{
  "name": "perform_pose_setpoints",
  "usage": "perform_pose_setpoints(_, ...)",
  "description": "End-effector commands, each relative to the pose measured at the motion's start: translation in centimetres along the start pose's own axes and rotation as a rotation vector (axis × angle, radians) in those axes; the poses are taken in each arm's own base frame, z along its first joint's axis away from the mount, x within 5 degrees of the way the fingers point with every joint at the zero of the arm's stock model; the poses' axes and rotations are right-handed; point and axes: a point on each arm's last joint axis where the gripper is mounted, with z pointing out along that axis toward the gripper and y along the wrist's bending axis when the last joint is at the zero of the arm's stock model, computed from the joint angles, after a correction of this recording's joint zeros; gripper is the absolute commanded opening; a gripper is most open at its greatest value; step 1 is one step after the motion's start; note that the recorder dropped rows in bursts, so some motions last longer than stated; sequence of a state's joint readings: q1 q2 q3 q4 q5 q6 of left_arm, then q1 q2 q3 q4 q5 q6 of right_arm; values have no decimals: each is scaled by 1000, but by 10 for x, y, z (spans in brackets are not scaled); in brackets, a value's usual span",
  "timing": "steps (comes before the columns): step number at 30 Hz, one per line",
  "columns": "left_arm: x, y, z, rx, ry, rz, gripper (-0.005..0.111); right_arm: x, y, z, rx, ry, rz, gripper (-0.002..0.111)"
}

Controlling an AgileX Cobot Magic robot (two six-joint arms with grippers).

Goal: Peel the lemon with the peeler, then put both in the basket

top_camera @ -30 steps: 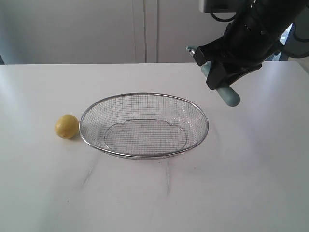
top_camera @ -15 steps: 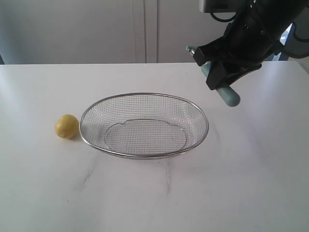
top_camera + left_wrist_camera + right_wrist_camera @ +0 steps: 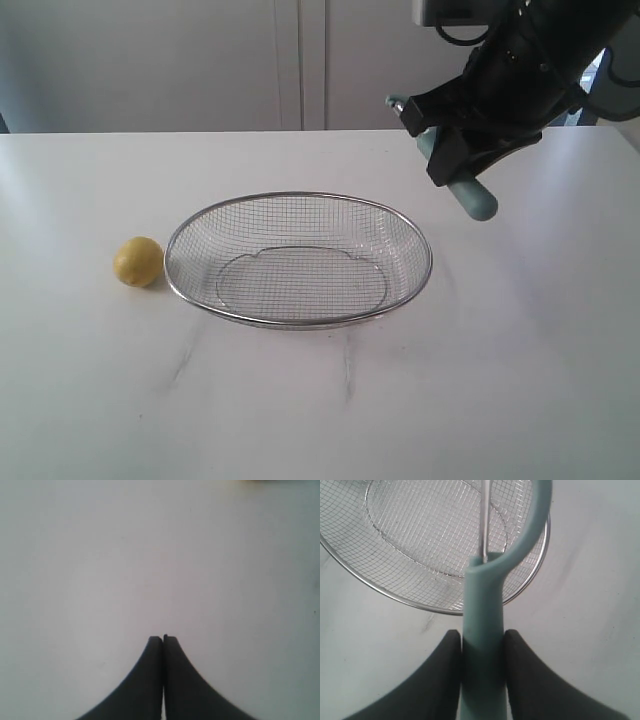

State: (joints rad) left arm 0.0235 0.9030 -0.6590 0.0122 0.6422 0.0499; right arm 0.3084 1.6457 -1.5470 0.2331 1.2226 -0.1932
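The yellow lemon (image 3: 138,262) rests on the white table just left of the wire mesh basket (image 3: 298,259), almost touching its rim. High at the back right, my right gripper (image 3: 447,150) is shut on the teal handle of the peeler (image 3: 472,195), held in the air beyond the basket's right end. In the right wrist view the peeler (image 3: 482,630) stands between the black fingers (image 3: 445,670), its curved head and metal blade over the basket (image 3: 395,592). My left gripper (image 3: 163,639) is shut with nothing in it, above bare table; it is out of the exterior view.
The white tabletop (image 3: 450,380) runs wide in front of and to the right of the basket. Pale cabinet doors (image 3: 300,60) stand behind the table's far edge.
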Motion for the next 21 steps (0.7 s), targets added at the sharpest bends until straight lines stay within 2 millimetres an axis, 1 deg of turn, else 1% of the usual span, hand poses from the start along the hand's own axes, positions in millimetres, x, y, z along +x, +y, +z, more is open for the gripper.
perform_pose_setpoints(1,-2,1,15,23,92,-8,0,1,-2,-5,1,-14,3,0)
perform_pose_setpoints(5,-5,0,25,46,117,-22,0,1,-2,-5,1,-14,3,0)
perform_pose_setpoints(8,-15,-1,26,72,114,-15,0,1,-2,-5,1,-14,3,0)
perform_pose_setpoints(9,-22,-3,28,90,110,2,0,1,-2,-5,1,-14,3,0)
perform_pose_setpoints(12,-36,-9,32,117,117,23,0,1,-2,-5,1,-14,3,0)
perform_pose_setpoints(16,-62,-20,47,151,140,80,0,1,-2,-5,1,-14,3,0)
perform_pose_setpoints(17,-72,-23,51,156,139,90,0,1,-2,-5,1,-14,3,0)
perform_pose_setpoints(18,-76,-24,54,158,142,94,0,1,-2,-5,1,-14,3,0)
perform_pose_setpoints(21,-93,-24,71,163,169,96,0,1,-2,-5,1,-14,3,0)
